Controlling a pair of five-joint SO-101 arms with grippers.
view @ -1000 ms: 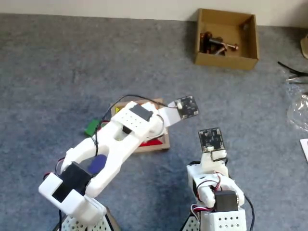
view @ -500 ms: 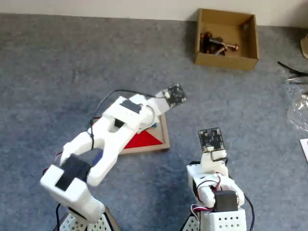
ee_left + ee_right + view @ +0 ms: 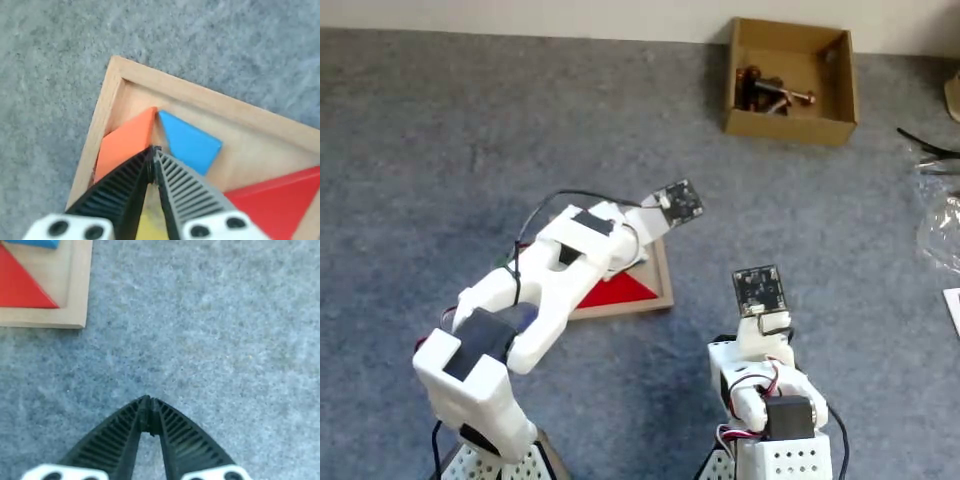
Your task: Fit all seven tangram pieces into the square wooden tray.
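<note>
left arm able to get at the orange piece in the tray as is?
Probably yes: the left pincer is shut right at the flat orange wooden piece in the square wooden tray, nothing between them, though it must open first.

no legible text, no brand marks, no numbers, no signs on any surface

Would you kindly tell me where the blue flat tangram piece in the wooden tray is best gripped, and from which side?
From straight above, pinching its two opposite straight edges: the blue flat tangram piece lies flat on the wooden tray floor, so only its thin edges offer hold. Bare floor borders it, probably leaving finger room.
</note>
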